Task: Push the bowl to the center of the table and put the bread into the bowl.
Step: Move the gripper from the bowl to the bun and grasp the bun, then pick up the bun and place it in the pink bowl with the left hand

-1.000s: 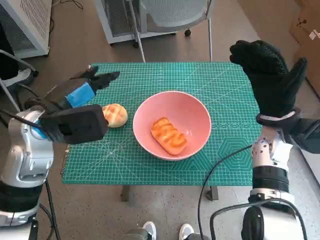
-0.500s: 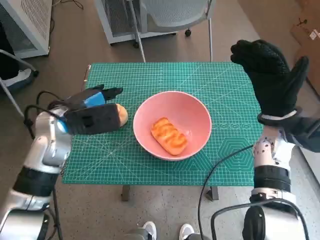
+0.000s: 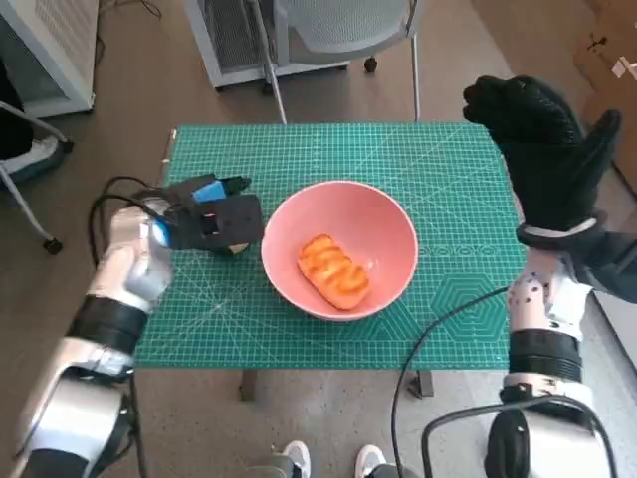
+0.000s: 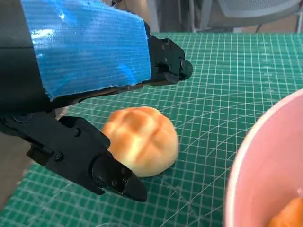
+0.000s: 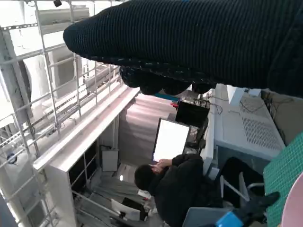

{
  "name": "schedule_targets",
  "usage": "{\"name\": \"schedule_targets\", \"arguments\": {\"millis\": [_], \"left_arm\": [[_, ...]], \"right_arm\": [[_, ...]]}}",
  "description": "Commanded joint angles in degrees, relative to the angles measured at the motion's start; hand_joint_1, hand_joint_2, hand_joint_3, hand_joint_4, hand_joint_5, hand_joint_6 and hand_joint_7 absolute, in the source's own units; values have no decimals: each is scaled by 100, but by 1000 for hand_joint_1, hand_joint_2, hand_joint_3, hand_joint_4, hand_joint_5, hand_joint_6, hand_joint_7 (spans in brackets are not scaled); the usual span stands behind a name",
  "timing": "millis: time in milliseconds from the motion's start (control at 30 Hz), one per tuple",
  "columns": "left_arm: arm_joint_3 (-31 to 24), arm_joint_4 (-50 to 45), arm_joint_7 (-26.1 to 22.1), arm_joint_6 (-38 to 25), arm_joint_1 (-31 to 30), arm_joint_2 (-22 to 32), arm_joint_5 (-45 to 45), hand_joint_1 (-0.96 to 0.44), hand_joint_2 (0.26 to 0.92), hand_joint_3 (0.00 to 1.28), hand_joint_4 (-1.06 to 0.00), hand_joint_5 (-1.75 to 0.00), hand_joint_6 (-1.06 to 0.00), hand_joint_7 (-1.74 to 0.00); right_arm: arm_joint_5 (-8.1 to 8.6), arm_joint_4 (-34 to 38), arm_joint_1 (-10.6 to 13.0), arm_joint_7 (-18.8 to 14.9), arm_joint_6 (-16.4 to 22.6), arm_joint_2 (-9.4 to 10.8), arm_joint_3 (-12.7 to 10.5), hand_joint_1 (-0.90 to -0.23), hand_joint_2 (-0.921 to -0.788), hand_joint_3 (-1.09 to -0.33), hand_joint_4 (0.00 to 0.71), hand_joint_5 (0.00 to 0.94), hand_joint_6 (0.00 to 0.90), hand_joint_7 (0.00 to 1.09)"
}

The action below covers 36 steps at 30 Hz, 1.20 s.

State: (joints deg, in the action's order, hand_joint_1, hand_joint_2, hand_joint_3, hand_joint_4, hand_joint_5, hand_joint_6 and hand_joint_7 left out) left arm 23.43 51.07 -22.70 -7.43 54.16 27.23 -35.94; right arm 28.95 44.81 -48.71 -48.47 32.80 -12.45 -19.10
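The pink bowl (image 3: 339, 249) sits near the middle of the green cutting mat (image 3: 428, 329) that covers the table, and an oblong glazed bread (image 3: 333, 270) lies inside it, on the bowl's floor. Just beside the bowl, on the robot's left, a round scored bun (image 4: 141, 140) rests on the mat. The left hand (image 3: 207, 221) is lowered over this bun; in the left wrist view its black fingers (image 4: 90, 161) reach along either side of the bun, spread apart, and whether they touch it cannot be told. The right hand (image 3: 544, 154) is raised above the table's right edge, gloved fingers apart and upright, holding nothing. Beyond the far edge of the table stands a chair (image 3: 343, 30) on the bare floor. In the right wrist view a seated person (image 5: 177, 187) in dark clothing faces a lit screen (image 5: 169, 141).
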Motion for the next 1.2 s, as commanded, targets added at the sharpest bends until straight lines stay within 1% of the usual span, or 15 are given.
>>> {"name": "schedule_targets", "arguments": {"millis": [33, 200, 267, 367, 433, 467, 500, 533, 567, 600, 633, 700, 800, 967, 1200], "left_arm": [[144, 784, 498, 285, 356, -201, -113, -170, 712, 4, -47, -16, -241, -20], [281, 1443, 942, 473, 527, -391, -160, -114, 723, 8, -105, -25, -291, -33], [340, 1645, 1092, 504, 557, -454, -190, -53, 752, 17, -187, -29, -350, -41], [400, 1804, 1194, 516, 585, -490, -221, -3, 791, 23, -414, -55, -435, -33], [471, 1900, 1213, 441, 588, -509, -281, 182, 850, 47, -552, -624, -546, -71], [516, 1924, 1193, 398, 593, -512, -319, 252, 872, 57, -606, -841, -599, -92], [546, 1941, 1178, 376, 600, -513, -340, 295, 889, 65, -630, -988, -672, -128], [585, 1938, 1134, 355, 610, -499, -367, 311, 896, 68, -639, -1040, -698, -140], [616, 1936, 1102, 343, 618, -485, -380, 199, 905, 78, -656, -1125, -656, -485], [642, 1922, 1056, 331, 628, -463, -392, 160, 908, 84, -660, -1158, -639, -611], [659, 1911, 1025, 323, 634, -448, -398, 103, 912, 91, -654, -1176, -621, -828], [679, 1873, 934, 291, 664, -414, -415, 54, 916, 96, -647, -1179, -608, -1028], [660, 1667, 745, 252, 721, -304, -411, 19, 919, 101, -639, -1167, -603, -1183], [502, 821, 438, 15, 672, -29, -347, 4, 920, 97, -642, -1214, -608, -1181], [-124, -1670, 256, -418, -85, 530, -196, 2, 920, 81, -674, -1234, -620, -1120]], "right_arm": [[-69, -45, 99, 78, -77, -31, 17, -645, -921, -744, 322, 1, 434, 2], [-66, -103, 130, 96, -94, -41, 29, -646, -921, -736, 324, 1, 442, 6], [-66, -144, 156, 97, -95, -41, 35, -646, -921, -735, 325, 2, 446, 7], [-69, -183, 174, 101, -98, -45, 40, -646, -921, -734, 325, 1, 448, 8], [-72, -237, 201, 111, -97, -52, 42, -643, -921, -735, 325, 2, 449, 8], [-73, -264, 215, 115, -95, -56, 44, -642, -921, -736, 326, 2, 449, 8], [-74, -282, 224, 118, -95, -59, 46, -641, -921, -736, 326, 1, 449, 8], [-78, -303, 237, 121, -87, -62, 49, -641, -921, -737, 325, 1, 449, 8], [-83, -321, 246, 127, -84, -62, 54, -640, -921, -737, 325, 1, 447, 6], [-88, -338, 255, 135, -77, -63, 58, -640, -921, -738, 325, 1, 446, 6], [-92, -350, 261, 141, -74, -64, 61, -638, -921, -739, 325, 1, 445, 5], [-89, -346, 265, 141, -72, -72, 61, -637, -921, -739, 324, 0, 443, 4], [-91, -322, 254, 144, -63, -75, 63, -636, -921, -739, 324, 1, 442, 3], [-118, -294, 240, 172, -44, -52, 87, -636, -921, -737, 327, 2, 441, 3], [-95, -168, 190, 127, -52, -29, 105, -637, -921, -733, 329, 3, 443, 3]]}}
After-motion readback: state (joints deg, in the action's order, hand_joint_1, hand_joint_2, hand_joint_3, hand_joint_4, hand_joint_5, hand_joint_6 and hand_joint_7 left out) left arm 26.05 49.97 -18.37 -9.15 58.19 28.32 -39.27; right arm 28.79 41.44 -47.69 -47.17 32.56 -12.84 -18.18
